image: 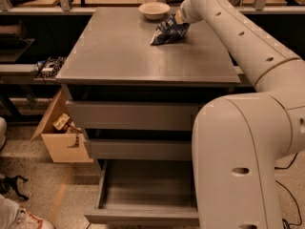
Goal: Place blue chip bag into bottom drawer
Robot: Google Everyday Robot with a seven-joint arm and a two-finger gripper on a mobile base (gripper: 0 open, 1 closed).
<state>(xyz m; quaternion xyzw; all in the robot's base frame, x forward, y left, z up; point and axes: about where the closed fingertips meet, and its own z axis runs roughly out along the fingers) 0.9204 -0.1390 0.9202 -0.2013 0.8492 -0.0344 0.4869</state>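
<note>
surface: grey metal cabinet top (119, 51).
bag: crinkled dark-blue foil chip bag (167, 32), tilted on its far part, near round white bowl (154, 9).
gripper: white arm's gripper (181, 19) at bag's upper corner, likely for pickup; grip state cannot be told.
drawer: lowest grey drawer (143, 185) pulled open, ready to receive bag.

White rounded arm (231, 27), dark holes — gripper (179, 17) perhaps tan, at bag (167, 32).

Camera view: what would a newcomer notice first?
The bulky white arm fills the right foreground, reaching over the grey cabinet top. Its pincer is at the blue chip bag near the far edge, beside a white bowl. Below, the bottom drawer stands pulled open.
</note>
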